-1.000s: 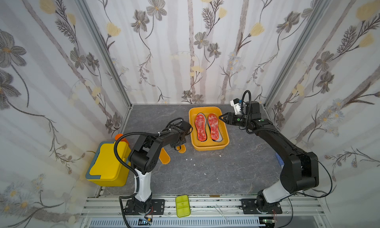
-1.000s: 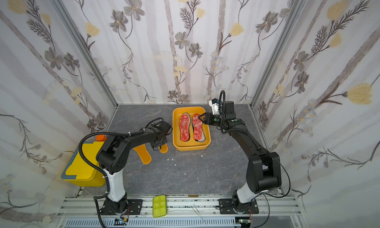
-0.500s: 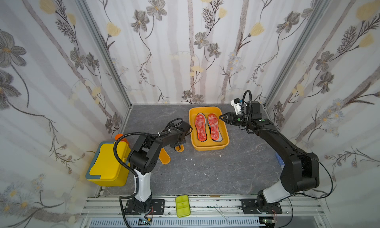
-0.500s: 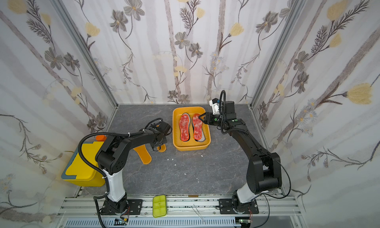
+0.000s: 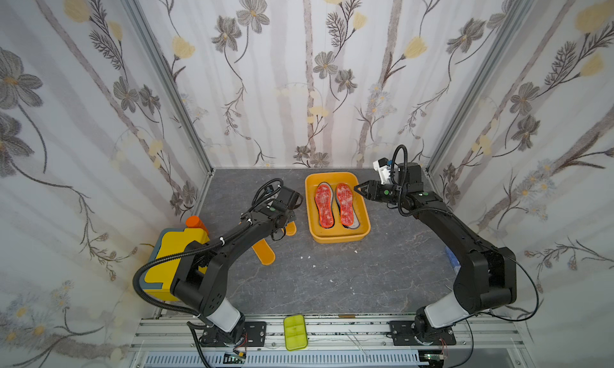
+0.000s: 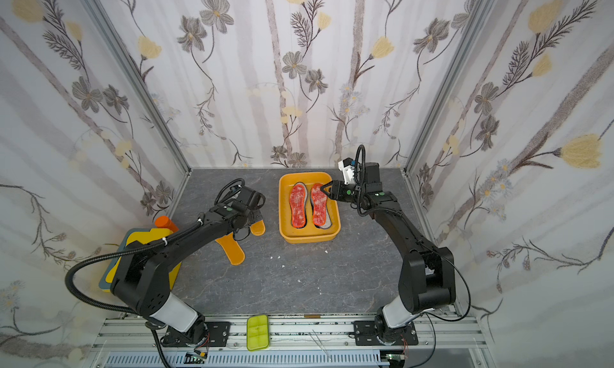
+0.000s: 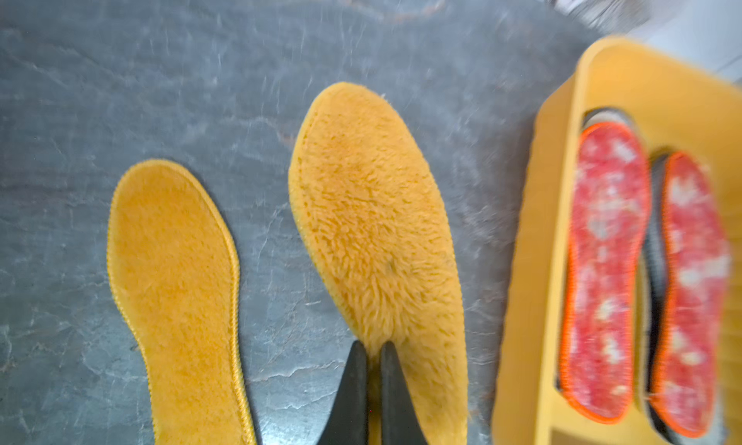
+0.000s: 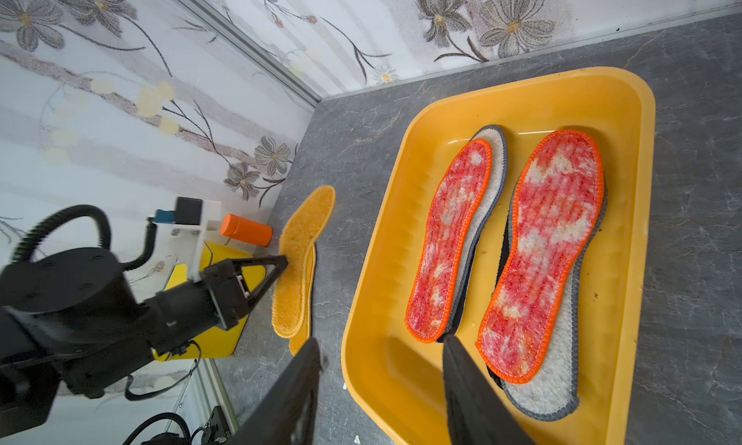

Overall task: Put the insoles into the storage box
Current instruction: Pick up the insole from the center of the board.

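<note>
My left gripper point(image 7: 373, 344) is shut on the edge of a fuzzy orange-yellow insole point(image 7: 373, 222) left of the storage box point(image 5: 337, 238). In the right wrist view its fingertips point(image 8: 283, 260) pinch that insole point(image 8: 299, 230). The second orange-yellow insole point(image 7: 172, 282) lies flat on the table beside it. In the box, two red-orange speckled insoles point(image 5: 324, 205) point(image 5: 345, 203) lie side by side on grey-white felt ones point(image 8: 554, 399). My right gripper point(image 5: 356, 187) hangs open and empty over the box's right rim point(image 8: 642, 262).
A yellow lidded box with grey-blue trim point(image 5: 172, 250) and an orange cylinder point(image 5: 196, 222) stand at the left edge, behind my left arm. A lime-green tray point(image 5: 295, 331) sits on the front rail. Small white crumbs point(image 5: 305, 257) dot the grey tabletop.
My left jaws have closed on the orange-yellow insole, and its end has shifted slightly toward the back. The right arm has not moved.
</note>
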### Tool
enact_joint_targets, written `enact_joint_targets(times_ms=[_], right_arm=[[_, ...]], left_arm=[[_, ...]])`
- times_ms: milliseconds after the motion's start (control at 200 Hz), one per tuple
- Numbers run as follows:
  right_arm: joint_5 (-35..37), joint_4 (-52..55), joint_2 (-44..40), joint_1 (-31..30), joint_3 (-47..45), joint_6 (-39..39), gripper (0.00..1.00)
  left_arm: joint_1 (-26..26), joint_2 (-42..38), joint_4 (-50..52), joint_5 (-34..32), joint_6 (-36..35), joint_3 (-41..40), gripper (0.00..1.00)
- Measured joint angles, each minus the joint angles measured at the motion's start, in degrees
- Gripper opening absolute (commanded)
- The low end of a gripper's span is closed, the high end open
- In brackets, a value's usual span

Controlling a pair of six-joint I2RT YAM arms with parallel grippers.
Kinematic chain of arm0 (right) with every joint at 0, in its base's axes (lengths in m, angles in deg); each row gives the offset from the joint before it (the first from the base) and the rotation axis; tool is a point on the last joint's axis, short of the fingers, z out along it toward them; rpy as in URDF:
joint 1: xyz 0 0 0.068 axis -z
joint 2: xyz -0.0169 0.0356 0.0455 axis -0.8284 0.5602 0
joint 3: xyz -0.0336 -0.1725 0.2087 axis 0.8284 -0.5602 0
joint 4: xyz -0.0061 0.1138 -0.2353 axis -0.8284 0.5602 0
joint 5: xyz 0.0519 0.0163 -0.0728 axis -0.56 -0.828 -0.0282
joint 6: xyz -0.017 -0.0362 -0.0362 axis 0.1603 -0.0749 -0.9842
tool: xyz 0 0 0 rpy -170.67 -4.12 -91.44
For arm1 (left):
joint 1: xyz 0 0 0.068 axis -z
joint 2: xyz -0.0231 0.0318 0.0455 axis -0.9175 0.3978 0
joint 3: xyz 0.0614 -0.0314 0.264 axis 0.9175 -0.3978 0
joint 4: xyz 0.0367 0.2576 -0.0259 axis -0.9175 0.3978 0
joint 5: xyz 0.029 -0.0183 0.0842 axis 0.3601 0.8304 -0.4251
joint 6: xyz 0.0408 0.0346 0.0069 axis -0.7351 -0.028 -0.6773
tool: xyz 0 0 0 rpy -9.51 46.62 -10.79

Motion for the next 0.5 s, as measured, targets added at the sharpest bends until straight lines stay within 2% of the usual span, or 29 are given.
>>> enact_joint_targets(times_ms=[170,355,500], right_arm=[[-1.16,0.00,-0.42,-0.26,0.09,0.57,0.50],[-3.17,-0.98,-1.36,-1.99,0.33,2.67,0.50],[-3.58,-2.86,-1.36,-5.86,1.05,4.87,0.50]], left_arm=[[0.26,-7.80,-4.04,0.55,-2.69,-1.95,0.00],[2.38,-20.48,-21.00,6.27,-4.26,-16.15,0.00],[5.62,-24.26,-32.89,9.22,-6.29,-21.40,0.00]])
